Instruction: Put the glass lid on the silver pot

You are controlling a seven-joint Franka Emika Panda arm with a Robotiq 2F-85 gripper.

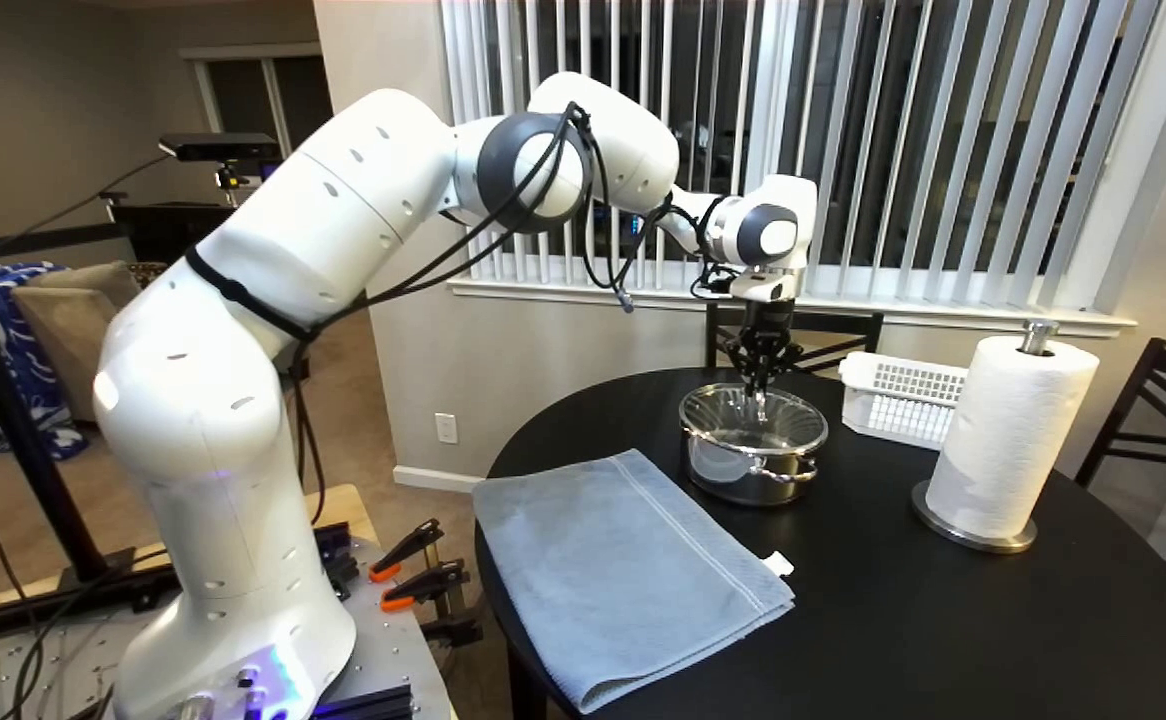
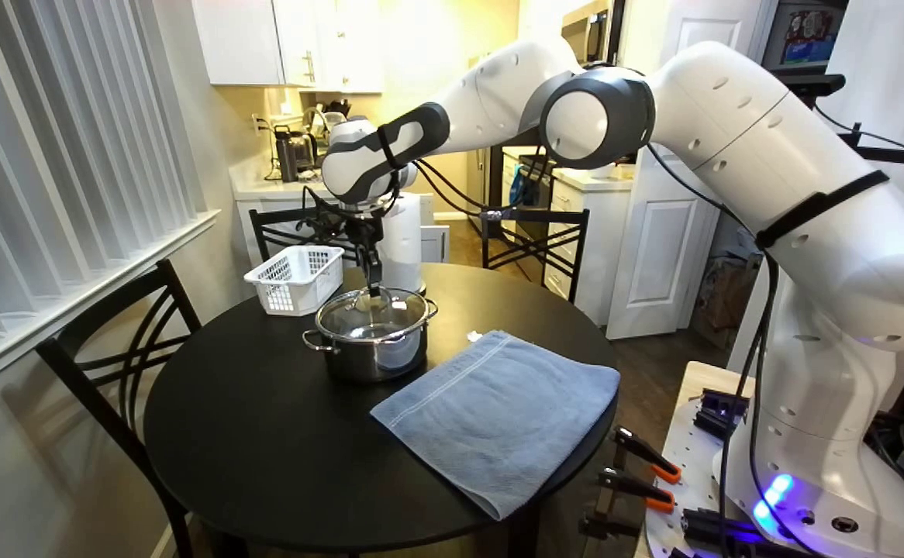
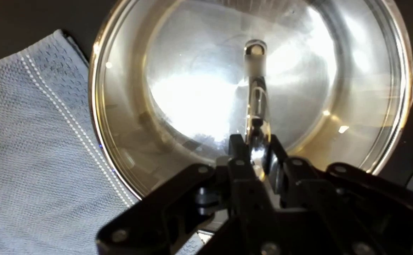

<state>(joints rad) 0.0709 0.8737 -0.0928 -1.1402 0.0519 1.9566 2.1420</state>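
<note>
Plainly enough, the round, clear glass lid (image 3: 224, 67) with the bright metal rim lay over the mouth of the small, shiny stainless-steel pot (image 2: 378, 358), their rims nearly matching in the wrist view; whether it sat flush all round could not be told. The black jointed fingers (image 3: 238, 145) stood only a narrow gap apart, with the lid's polished metal handle (image 3: 258, 99) pinched between them. Above, in both exterior views, the white jointed robot arm (image 1: 343, 220) arched across to the pot, its wrist pointing down.

The pot, with a looped handle on either side, stood upright on the round black table (image 2: 258, 434). Just beside it, toward the arm's base, lay a folded blue-grey cloth (image 1: 613, 570) with a double line of white stitching and a small white tag (image 1: 778, 564). Across the pot from the cloth stood a white plastic lattice basket (image 1: 903, 412), and near that an upright white paper towel roll (image 1: 1013, 430) on a metal stand (image 1: 1039, 335).
</note>
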